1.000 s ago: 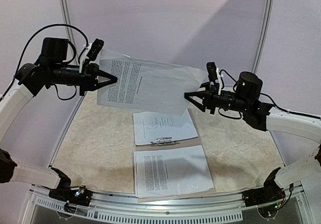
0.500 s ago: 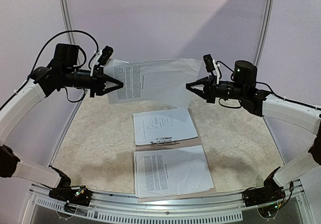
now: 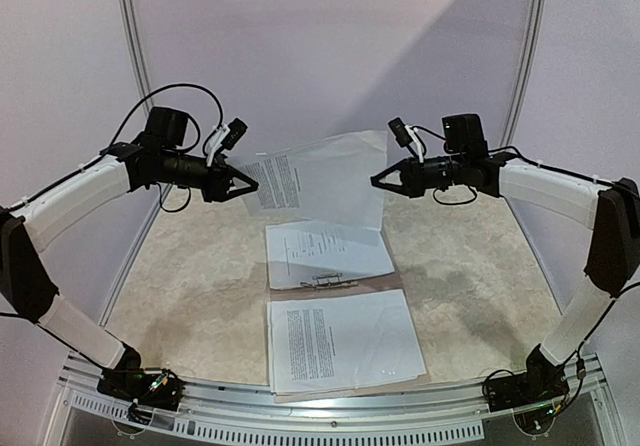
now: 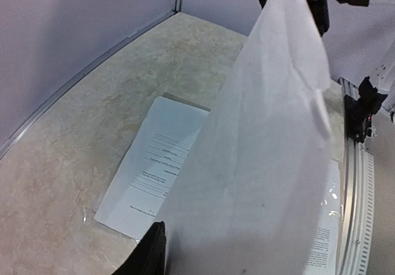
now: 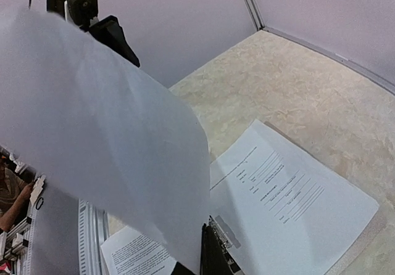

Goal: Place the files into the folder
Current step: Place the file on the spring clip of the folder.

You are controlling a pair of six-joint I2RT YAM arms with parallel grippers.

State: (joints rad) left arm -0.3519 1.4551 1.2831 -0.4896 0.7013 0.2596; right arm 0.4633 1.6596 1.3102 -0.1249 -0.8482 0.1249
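1. a raised sheet (image 3: 320,178) of the files is held in the air between the two arms. it hangs over the far part of the table (image 3: 180,286), above and behind the open folder (image 3: 375,285). the step in hand is judged to be the carrying of one more file to the folder; it is not yet laid down.
2. the right gripper (image 3: 376,180) is clamped on the right edge of the raised sheet, fingers together. the left gripper (image 3: 250,183) is at the sheet's left edge. whether its fingers are pinched or parted cannot be told; only one dark finger (image 4: 151,253) is seen in the left wrist view, just beside the paper.
3. the folder is spread flat at the middle of the table, with an upper sheet (image 3: 328,249) on its far half and a lower sheet (image 3: 340,341) on its near half. a small clip (image 3: 330,281) sits between them on the tan strip.
4. the next move is judged to call for the raised sheet to be brought forward and down, levelled, and squared over one of the halves before it is let go.
5. nothing stands between the raised sheet and the folder. the clip may catch a trailing edge. the paper is thin and already bowed, so a corner could fold under. if only one side is truly gripped, the sheet may swing and land askew.
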